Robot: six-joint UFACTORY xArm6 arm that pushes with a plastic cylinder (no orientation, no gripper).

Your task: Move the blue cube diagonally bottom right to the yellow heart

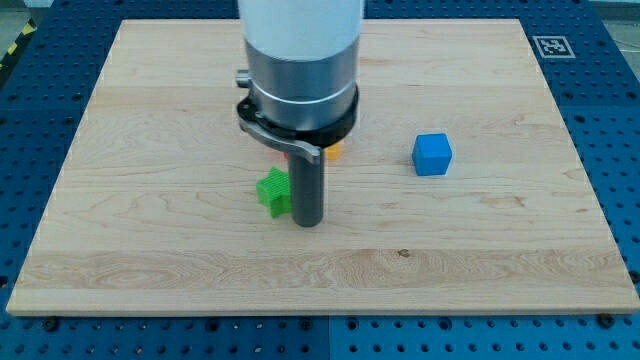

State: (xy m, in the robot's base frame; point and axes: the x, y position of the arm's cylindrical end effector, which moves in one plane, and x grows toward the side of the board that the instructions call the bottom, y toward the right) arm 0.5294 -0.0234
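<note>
Gripper: none, just dark rod; my tip (308, 224) touches green star block (273, 191) on wooden table (480, 250). Blue cube (432, 154) well right. Orange block (333, 152) mostly hidden.

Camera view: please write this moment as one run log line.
my tip: touching green block's right | blue cube: apart, view's right | yellow block: mostly hidden behind arm | push: not begun

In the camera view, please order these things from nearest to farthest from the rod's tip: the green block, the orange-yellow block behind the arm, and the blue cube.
Measured from my tip:
1. Green block: right beside the rod, on the view's left.
2. Orange-yellow block: just above the tip in the view, mostly hidden by the arm, so its shape is unclear.
3. Blue cube: well off to the view's right.
</note>
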